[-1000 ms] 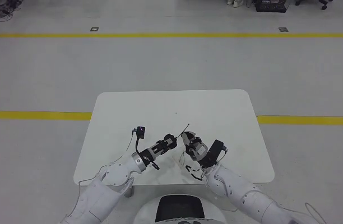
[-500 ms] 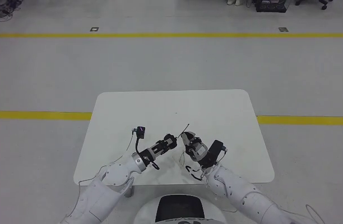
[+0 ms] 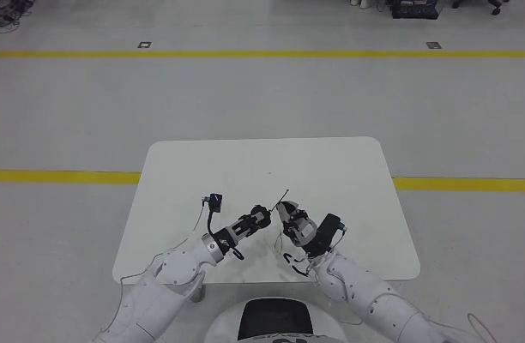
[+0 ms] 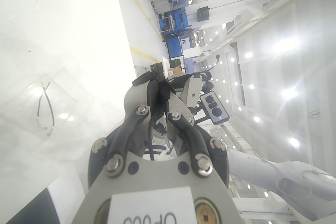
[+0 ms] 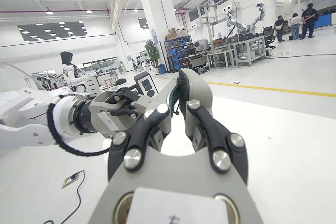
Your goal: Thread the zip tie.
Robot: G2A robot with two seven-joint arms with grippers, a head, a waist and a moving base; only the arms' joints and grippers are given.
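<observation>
Black zip tie [image 3: 281, 198] sticks up where the 2 arms meet above the table [image 3: 245, 163]; we note left gripper [image 4: 155, 86] and right gripper [image 5: 179, 88] both pressed closed.

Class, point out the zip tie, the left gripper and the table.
zip tie [image 3: 283, 196], top view: thin free end
left gripper [image 4: 156, 83], left wrist view: between its fingertips
table [image 3: 348, 163], top view: bare far surface
</observation>
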